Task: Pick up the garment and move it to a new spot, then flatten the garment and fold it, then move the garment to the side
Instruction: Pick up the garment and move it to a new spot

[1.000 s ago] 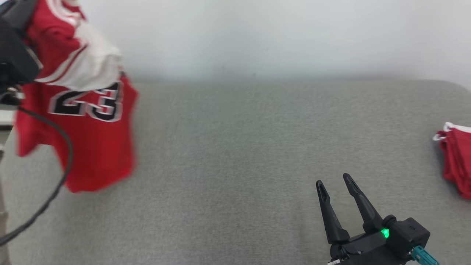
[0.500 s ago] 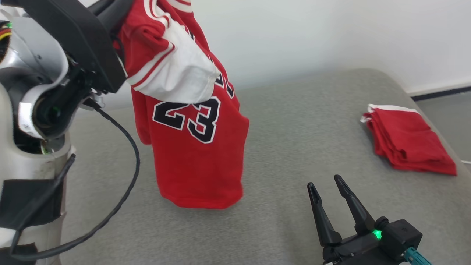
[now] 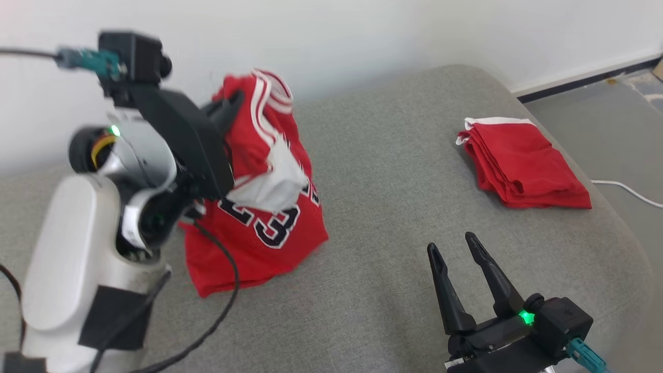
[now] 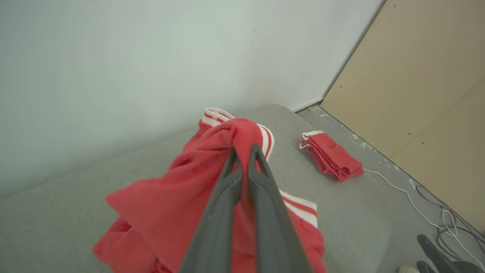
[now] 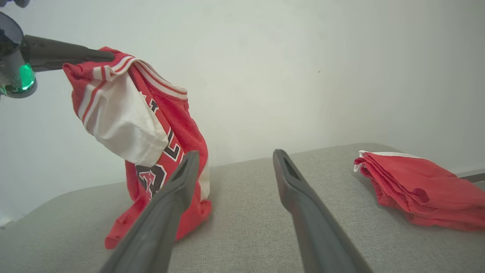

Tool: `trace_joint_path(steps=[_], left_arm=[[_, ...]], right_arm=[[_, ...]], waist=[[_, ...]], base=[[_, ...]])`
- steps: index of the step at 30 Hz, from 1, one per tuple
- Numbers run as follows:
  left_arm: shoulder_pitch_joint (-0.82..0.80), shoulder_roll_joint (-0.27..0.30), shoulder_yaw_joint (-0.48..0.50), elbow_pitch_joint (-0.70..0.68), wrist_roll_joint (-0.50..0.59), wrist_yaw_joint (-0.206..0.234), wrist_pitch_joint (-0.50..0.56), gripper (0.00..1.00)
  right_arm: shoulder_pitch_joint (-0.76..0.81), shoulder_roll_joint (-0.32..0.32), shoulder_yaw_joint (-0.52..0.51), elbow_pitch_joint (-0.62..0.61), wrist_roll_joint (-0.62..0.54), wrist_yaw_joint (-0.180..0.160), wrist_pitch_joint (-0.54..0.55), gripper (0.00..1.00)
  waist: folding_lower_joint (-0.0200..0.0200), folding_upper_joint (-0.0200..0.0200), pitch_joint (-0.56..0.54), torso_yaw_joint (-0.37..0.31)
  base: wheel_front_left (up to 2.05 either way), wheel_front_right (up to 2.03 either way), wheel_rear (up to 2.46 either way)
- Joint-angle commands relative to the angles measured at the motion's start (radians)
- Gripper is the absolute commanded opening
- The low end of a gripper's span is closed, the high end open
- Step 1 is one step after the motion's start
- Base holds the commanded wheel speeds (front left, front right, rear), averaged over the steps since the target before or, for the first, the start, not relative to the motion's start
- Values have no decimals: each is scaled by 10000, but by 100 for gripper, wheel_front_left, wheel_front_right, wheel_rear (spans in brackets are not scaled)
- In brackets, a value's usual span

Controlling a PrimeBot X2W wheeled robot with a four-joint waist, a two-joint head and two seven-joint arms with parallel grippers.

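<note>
The garment [image 3: 259, 223] is a red jersey with a black 23 and white trim. It hangs from my left gripper [image 3: 234, 101], which is shut on a bunch of its upper cloth. Its lower hem rests crumpled on the grey padded surface [image 3: 393, 171]. In the left wrist view the closed fingertips [image 4: 253, 151] pinch the red cloth of the garment [image 4: 170, 204]. From the right wrist, the garment [image 5: 151, 125] dangles at the left under my left gripper [image 5: 108, 56]. My right gripper [image 3: 450, 243] stands open and empty at the lower right, well apart from the jersey, and again my right gripper [image 5: 233, 153] holds nothing.
A folded pile of red cloth [image 3: 518, 160] lies at the surface's far right, near the rounded edge. A white cable [image 3: 627, 189] runs over the floor beyond it. A pale wall stands behind, and a tan board [image 4: 416, 76] leans at the right.
The head camera has swung, shifting the whole picture. My left arm has carried the jersey inward and lower, so its hem now bunches on the surface. The right gripper stays open.
</note>
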Motion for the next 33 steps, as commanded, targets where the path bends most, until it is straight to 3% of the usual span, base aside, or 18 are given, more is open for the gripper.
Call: trace_joint_path(steps=[1,13,14,15,16,25,33], left_arm=[[342,-134,8,159,28,-25,-247,0],[2357,-879,-383,2983,493,107,-2596,0],[2436,-908,-483,3266,667,154,-2841,4],[2499,-941,-584,3514,802,146,-3065,62],[2516,-980,-657,3737,904,135,-3277,100],[2524,-1088,-1106,3854,1561,-67,-5498,100],[4005,-914,-954,2292,2176,594,-7800,100]], right_arm=[[-60,31,13,-23,15,-24,0,100],[-192,-128,239,85,16,-24,-1,100],[-197,-138,272,93,23,-24,-1,100],[-194,-151,293,106,30,-24,-1,100],[-182,-169,322,124,45,-24,-1,100],[226,-351,-4,169,59,-24,-1,100],[679,-377,-313,138,68,-24,-1,100]], waist=[[-1,-1,135,-98],[-1,-1,230,-1],[-1,-1,226,10],[-1,-1,216,26],[-1,-1,209,43],[-1,-1,-169,717],[-1,-1,-698,1618]], base=[[0,0,0],[0,0,0],[0,0,0],[0,0,0],[0,0,0],[0,0,0],[0,0,0]])
